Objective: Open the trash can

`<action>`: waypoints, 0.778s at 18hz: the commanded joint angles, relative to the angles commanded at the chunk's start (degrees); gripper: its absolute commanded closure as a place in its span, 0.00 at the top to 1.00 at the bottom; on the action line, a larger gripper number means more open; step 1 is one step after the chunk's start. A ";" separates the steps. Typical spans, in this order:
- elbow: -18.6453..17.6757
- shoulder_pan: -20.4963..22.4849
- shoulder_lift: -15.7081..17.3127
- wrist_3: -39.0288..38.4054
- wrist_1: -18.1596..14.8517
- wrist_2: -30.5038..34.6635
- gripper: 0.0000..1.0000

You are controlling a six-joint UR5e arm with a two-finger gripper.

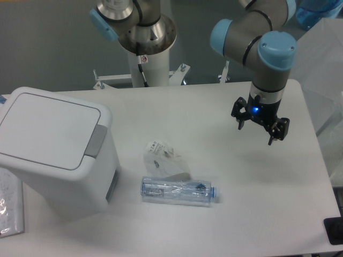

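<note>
Trash can (51, 147) — one. Large white boxy plastic bin, rounded corners, flat white lid lying shut and flush with the rim, grey push tab (97, 141) at the lid's right edge. Placed at the left end of the white tabletop (214, 214), a pale label faintly visible on its right-hand side wall.

Gripper (259, 129) — one, black, two-fingered, blue light glowing on the wrist just above. Held over the right part of the tabletop, well apart from the trash can; jaws spread wide, nothing between them.

Robot arm (262, 48) — one, grey links with light blue joint caps, reaching in from the upper right. Second grey-and-blue joint (115, 13) at top centre above a white pedestal (147, 59).

Clear plastic bottle (177, 191) — one, lying on its side, near the bin's lower right corner, cap end pointing right.

Crumpled clear wrapper (163, 155) — one, with a small printed label, just above the bottle, between bin and gripper.

Plastic-wrapped flat item (10, 206) — one, at the lower left edge, partly hidden behind the bin.

Dark object (335, 230) — one, at the lower right corner, cut off by the frame.
</note>
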 joint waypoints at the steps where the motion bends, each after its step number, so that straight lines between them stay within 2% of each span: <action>1: -0.09 -0.27 0.17 -0.09 0.00 0.09 1.00; 4: -1.31 -2.37 1.14 -3.24 0.00 -0.53 1.00; 9: -1.23 -7.64 2.11 -15.01 -0.09 -0.88 1.00; 11: -1.23 -9.58 2.20 -16.34 -0.35 -1.58 1.00; 14: -2.19 -10.63 2.37 -16.26 -0.79 -7.79 1.00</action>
